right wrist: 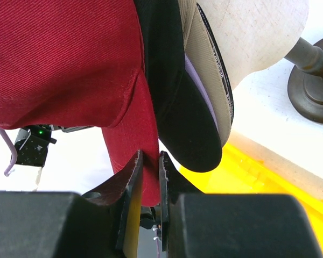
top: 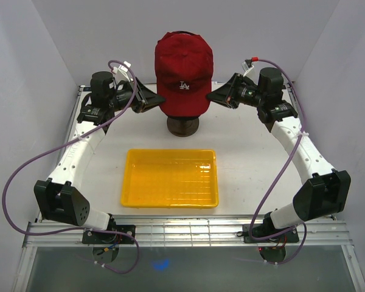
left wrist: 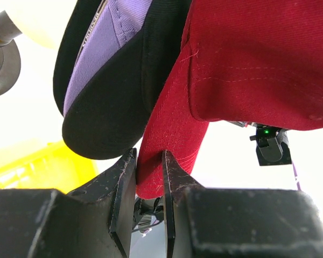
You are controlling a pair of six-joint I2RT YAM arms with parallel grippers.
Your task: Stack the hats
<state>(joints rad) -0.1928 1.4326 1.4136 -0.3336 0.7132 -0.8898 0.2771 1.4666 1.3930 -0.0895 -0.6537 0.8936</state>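
Bench [top: 249,152]: white. It carries a yellow tray [top: 170,153] at near centre and a mannequin head [right wrist: 258,37] on its stand at far centre.

Stack on the head: the tan cap [right wrist: 204,59] is innermost, then the lavender cap [left wrist: 102,48] and the black cap [left wrist: 113,118]. The red cap [top: 184,67] is outermost, logo facing near.

Left pincer [left wrist: 149,161]: clenched on the red cap's lower edge at its left side (brim or band, cannot tell which). Right pincer [right wrist: 149,161]: clenched on the same edge at the right side.

Judgement: this is the seating step and the task looks nearly complete.

Recommendation: draw both sides down evenly and keep the crown centred over the black cap, since an uneven pull would likely cock it. Then release both sides together and withdraw outward, clear of the brims.
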